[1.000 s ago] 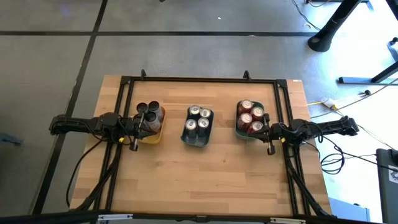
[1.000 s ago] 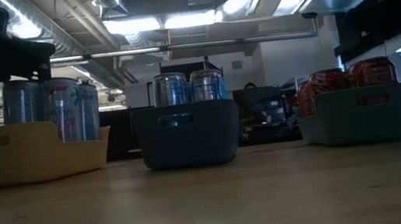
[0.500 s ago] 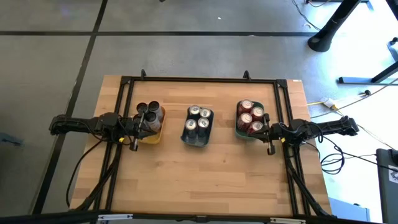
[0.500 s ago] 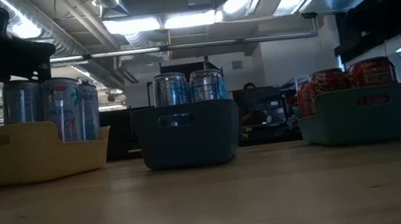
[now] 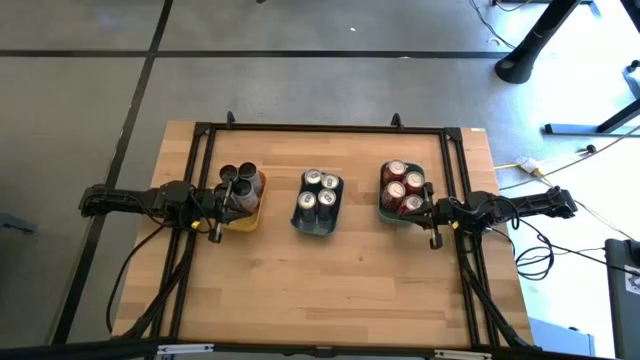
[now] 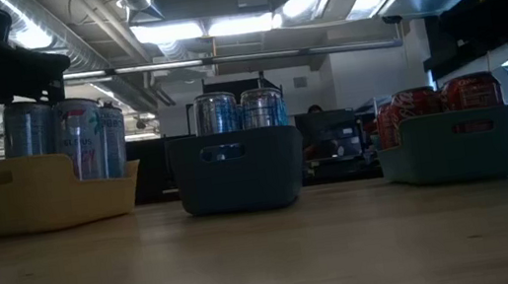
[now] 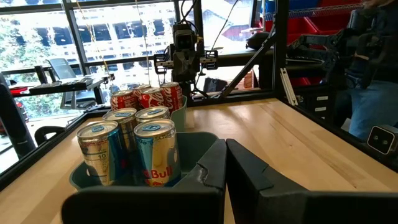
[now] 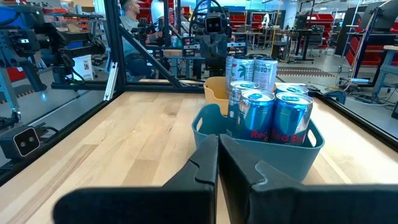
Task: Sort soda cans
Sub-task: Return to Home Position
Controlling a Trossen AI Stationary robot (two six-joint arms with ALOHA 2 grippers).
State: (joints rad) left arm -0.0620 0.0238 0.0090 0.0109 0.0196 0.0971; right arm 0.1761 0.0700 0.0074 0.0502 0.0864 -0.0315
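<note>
Sorting looks finished, so the sensible move, as I judge it, is drawing both arms straight back without brushing a tray. The soda cans stand grouped by kind: dark ones in the yellow tray, silver-blue in the grey-blue tray, red in the teal tray. The left pincer is raised and level beside the yellow tray, fingers together, holding nothing; the right pincer mirrors it by the teal tray, likewise closed above the desk.

Free: bare table in front of trays | Blocked: yellow tray, blue tray, teal tray, full of cans
</note>
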